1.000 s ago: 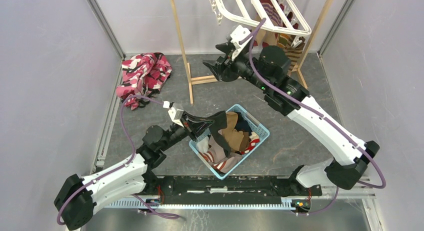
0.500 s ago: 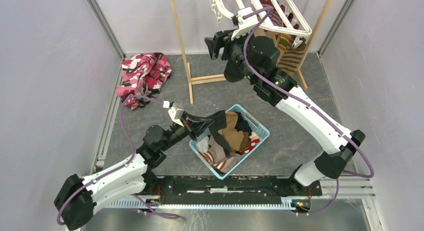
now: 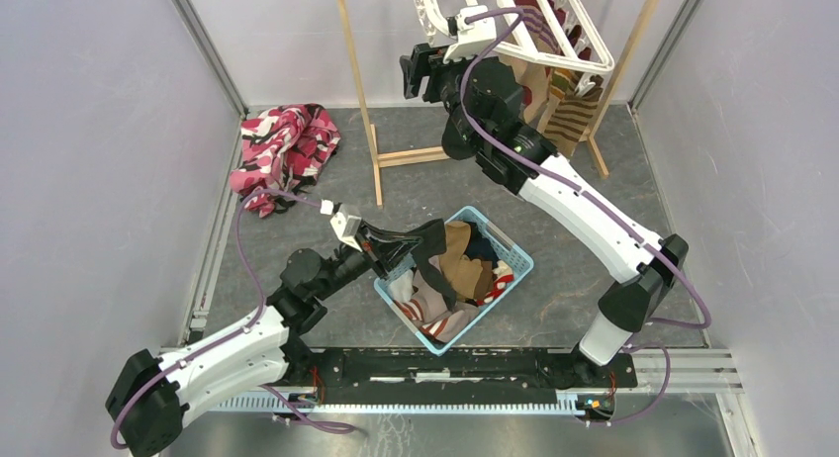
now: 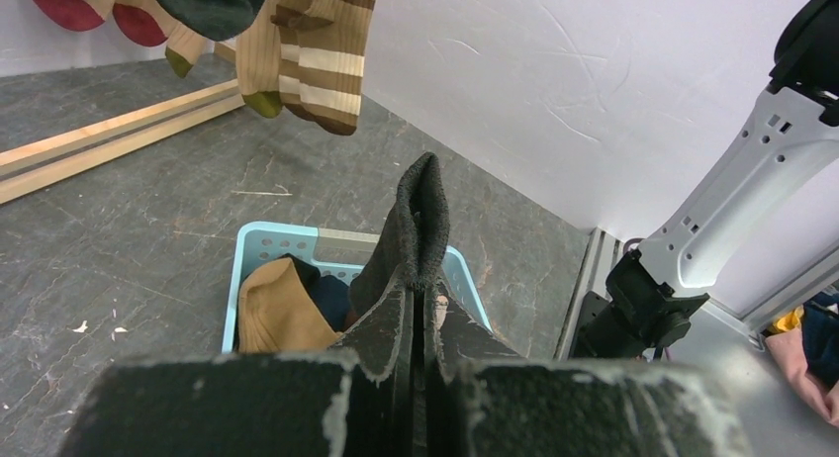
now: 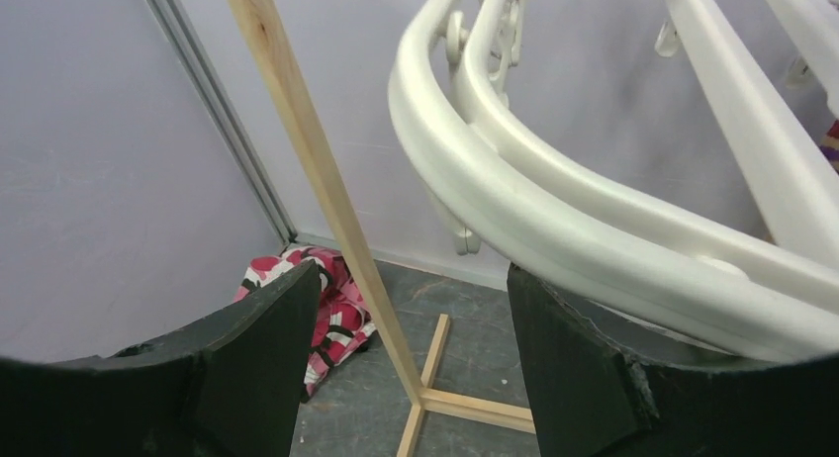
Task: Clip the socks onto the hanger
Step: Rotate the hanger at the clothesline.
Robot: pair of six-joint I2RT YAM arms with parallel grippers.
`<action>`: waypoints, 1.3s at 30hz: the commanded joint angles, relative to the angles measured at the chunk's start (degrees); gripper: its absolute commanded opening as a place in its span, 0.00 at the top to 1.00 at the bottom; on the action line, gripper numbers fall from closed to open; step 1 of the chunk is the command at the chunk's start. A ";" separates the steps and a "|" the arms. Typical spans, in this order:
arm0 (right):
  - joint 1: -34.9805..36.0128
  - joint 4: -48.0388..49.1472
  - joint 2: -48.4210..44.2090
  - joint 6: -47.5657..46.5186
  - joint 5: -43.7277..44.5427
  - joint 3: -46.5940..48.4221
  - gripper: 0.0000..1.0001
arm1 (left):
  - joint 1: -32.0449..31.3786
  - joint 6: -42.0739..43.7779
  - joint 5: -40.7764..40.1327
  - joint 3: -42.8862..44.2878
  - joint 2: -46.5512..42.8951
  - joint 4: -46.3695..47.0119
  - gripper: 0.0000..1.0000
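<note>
My left gripper (image 3: pixel 398 247) is shut on a black sock (image 3: pixel 431 251) and holds it up at the left edge of the basket; in the left wrist view the black sock (image 4: pixel 420 215) sticks up from between the closed jaws of the left gripper (image 4: pixel 427 301). More socks (image 3: pixel 465 274), tan and dark, lie in the basket. My right gripper (image 3: pixel 419 73) is raised and open, just under the left corner of the white hanger (image 3: pixel 550 53). The right wrist view shows the hanger (image 5: pixel 554 215) curving over my right gripper (image 5: pixel 414 271), whose jaws hold nothing. Striped socks (image 3: pixel 560 83) hang from the hanger.
A light blue basket (image 3: pixel 515 249) stands mid-floor. The thin wooden stand (image 3: pixel 358 91) rises just left of my right gripper. A pink, red and black cloth (image 3: pixel 287 145) lies at the back left. Walls close in on both sides.
My right arm has swung left and back, up to the hanger's left corner, with its jaws a little wider. The left arm and the black sock have not moved.
</note>
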 commanded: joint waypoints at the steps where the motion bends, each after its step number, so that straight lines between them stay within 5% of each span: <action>1: -0.53 3.91 0.71 0.19 1.42 3.79 0.25 | 0.25 0.28 -0.93 1.22 -0.94 -0.08 0.98; 39: -2.81 13.37 7.69 -4.01 6.58 12.97 0.32 | 0.22 -2.59 -0.39 3.68 2.26 -0.45 0.98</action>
